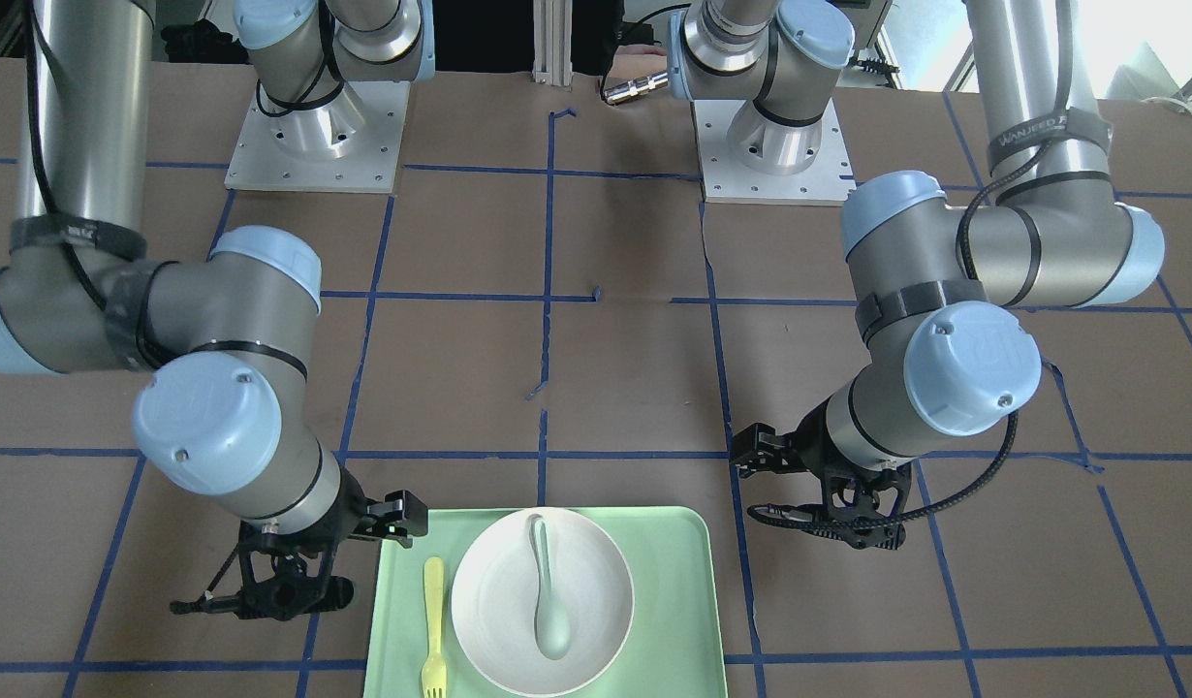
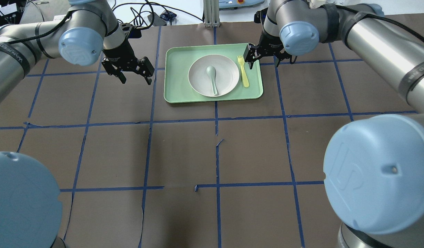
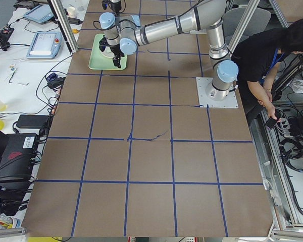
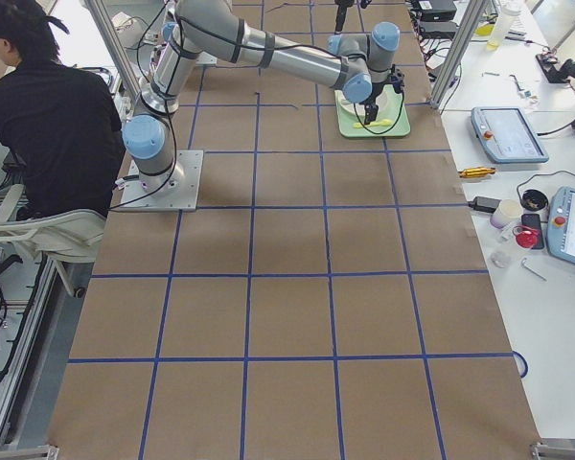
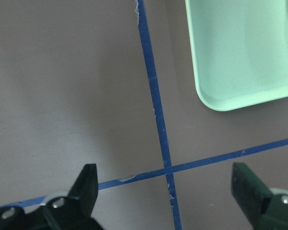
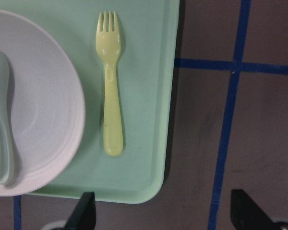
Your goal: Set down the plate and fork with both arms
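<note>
The white-grey plate (image 2: 225, 69) lies on a mint-green tray (image 2: 177, 86) at the table's far middle. A grey-green spoon (image 2: 212, 77) rests in it. The pale yellow fork (image 2: 243, 70) lies on the tray just right of the plate, tines pointing away from the robot. My right gripper (image 2: 267, 58) is open and empty above the tray's near right corner. Its wrist view shows the fork (image 6: 110, 86), the plate (image 6: 43, 110) and the tray's edge (image 6: 153, 143). My left gripper (image 2: 136, 80) is open and empty over bare table left of the tray, whose corner (image 5: 240, 57) shows in its wrist view.
The table is brown with a blue tape grid (image 2: 217, 120). The two arm bases (image 1: 315, 126) (image 1: 775, 136) stand at the robot's side. A metal cylinder (image 1: 635, 89) lies between them. Operators (image 3: 272, 55) (image 4: 38, 105) stand near the robot's side of the table.
</note>
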{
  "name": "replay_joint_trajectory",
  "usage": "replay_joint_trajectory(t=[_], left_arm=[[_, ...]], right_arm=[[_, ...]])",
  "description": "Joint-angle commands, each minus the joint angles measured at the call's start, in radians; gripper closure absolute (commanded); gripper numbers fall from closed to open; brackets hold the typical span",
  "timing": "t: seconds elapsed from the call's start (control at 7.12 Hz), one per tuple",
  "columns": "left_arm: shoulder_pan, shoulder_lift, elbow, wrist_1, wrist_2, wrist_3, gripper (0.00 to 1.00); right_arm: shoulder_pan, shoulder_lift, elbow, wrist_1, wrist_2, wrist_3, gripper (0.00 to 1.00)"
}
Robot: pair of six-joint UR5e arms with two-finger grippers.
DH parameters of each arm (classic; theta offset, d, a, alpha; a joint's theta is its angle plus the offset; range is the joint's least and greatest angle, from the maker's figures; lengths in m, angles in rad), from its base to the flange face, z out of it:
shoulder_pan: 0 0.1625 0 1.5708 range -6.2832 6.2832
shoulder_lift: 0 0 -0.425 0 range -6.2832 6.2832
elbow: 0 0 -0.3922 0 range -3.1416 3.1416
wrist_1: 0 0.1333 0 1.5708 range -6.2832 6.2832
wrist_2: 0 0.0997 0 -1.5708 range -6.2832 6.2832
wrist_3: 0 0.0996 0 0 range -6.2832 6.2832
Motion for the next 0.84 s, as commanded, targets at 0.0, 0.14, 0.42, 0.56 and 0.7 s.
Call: replay_joint_trajectory(t=[0.0, 0.14, 0.42, 0.56, 0.7], left_arm=[[-0.036, 0.104, 0.0, -0.099, 0.017, -0.134, 0.0], [-0.042, 0.159, 0.0, -0.177, 0.076, -0.169, 0.0], [-0.045, 0.242, -0.003, -0.248, 0.106, -0.205, 0.0], [-0.045, 0.276, -0.003, -0.259, 0.095, -0.212, 0.0], [-0.047, 0.296, -0.003, -0.259, 0.056, -0.269, 0.0]], right_arm=[[-0.005, -0.199, 0.082, 0.197, -0.123, -0.002, 0.0], [-0.008, -0.271, 0.105, 0.267, -0.127, 0.0, 0.0], [-0.006, -0.397, 0.122, 0.374, -0.118, 0.05, 0.0], [0.002, -0.422, 0.125, 0.401, -0.092, 0.075, 0.0], [0.014, -0.423, 0.133, 0.4, -0.01, 0.127, 0.0]])
